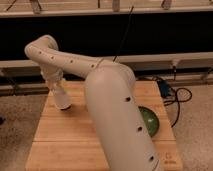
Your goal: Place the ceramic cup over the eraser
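My gripper (pixel 61 91) is at the end of the white arm, over the far left part of the wooden table (pixel 60 140). A small white tapered shape (pixel 62 99) that looks like the ceramic cup hangs right under it, well above the table top. A dark bit shows at its lower right edge (pixel 68 107); I cannot tell whether that is the eraser or shadow. Otherwise the eraser is hidden.
The arm's thick near link (pixel 120 120) covers the middle of the table. A green bowl (pixel 150 123) shows partly behind it on the right. Cables and a blue box (pixel 165 90) lie on the floor past the right edge.
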`<state>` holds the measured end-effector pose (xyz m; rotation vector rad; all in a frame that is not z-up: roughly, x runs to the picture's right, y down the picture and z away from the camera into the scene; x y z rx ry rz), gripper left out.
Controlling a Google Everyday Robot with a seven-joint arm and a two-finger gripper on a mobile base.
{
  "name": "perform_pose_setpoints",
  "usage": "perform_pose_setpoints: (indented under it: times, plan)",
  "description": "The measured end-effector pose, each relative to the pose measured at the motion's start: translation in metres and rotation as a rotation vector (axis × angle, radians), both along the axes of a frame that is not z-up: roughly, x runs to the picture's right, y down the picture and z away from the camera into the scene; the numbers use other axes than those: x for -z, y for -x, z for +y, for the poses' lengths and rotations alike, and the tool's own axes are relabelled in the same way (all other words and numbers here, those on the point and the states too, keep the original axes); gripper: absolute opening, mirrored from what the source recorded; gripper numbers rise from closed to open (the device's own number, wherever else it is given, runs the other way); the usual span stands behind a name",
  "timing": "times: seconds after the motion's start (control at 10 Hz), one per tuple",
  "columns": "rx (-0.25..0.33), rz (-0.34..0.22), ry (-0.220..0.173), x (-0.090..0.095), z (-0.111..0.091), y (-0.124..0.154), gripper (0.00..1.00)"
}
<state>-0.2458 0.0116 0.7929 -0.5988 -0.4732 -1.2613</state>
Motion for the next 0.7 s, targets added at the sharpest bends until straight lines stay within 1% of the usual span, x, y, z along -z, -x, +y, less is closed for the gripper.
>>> perform_pose_setpoints:
  times: [0.2,0.3,0.4,0.5,0.6,0.7]
  plan:
    - [-0.003,0.007,0.016,-0.014,0.014,0.000,0.28]
    - [-0.010,0.018,0.031,-0.033,0.030,-0.005,0.43]
    - [-0.016,0.024,0.040,-0.043,0.039,-0.009,0.51]
    - [-0.030,0.019,0.051,-0.051,0.046,-0.009,0.59]
    - [-0.038,0.020,0.060,-0.059,0.052,-0.011,0.71]
    - [-0.031,0.025,0.061,-0.058,0.053,-0.013,0.79]
